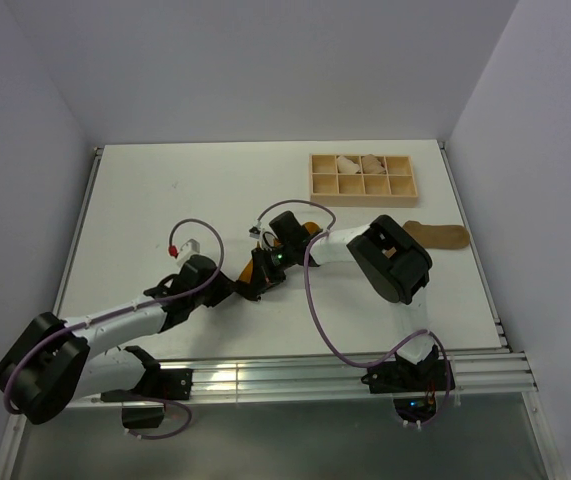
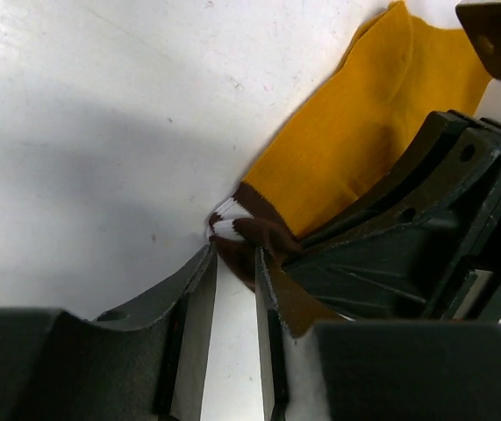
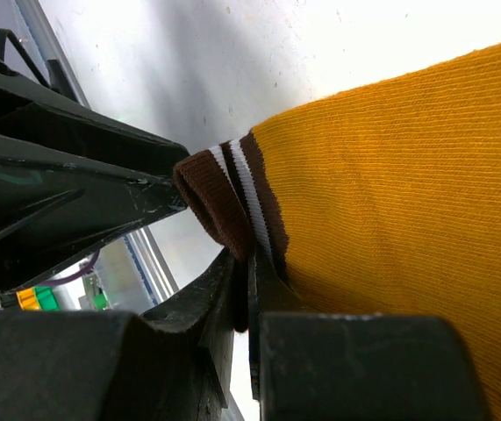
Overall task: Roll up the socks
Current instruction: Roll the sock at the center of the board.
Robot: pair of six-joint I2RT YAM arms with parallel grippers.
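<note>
Ribbed mustard sock (image 3: 390, 219) is lying midway on the table (image 1: 165, 200), right gripper (image 3: 243, 263) pinching its striped cuff (image 3: 232, 189); left gripper (image 2: 232, 254) is standing narrow there, perhaps gripping. Only the top view is showing the flat tan sock (image 1: 437, 236), near the right edge.

Wooden divided tray (image 1: 397, 185) on white table (image 1: 165, 190) holds two pale rolled bundles (image 1: 347, 162).

The white bench (image 1: 165, 190) carries a light wooden tray (image 1: 365, 198) near its far right corner (two of its far compartments hold pale rolled bundles (image 1: 347, 163)). Just nearer than the tray, by the right edge, a tan-brown sock (image 1: 441, 236) lies flat. A mustard-orange sock (image 2: 364, 132) with a brown-and-white striped cuff lies about mid-bench.
</note>
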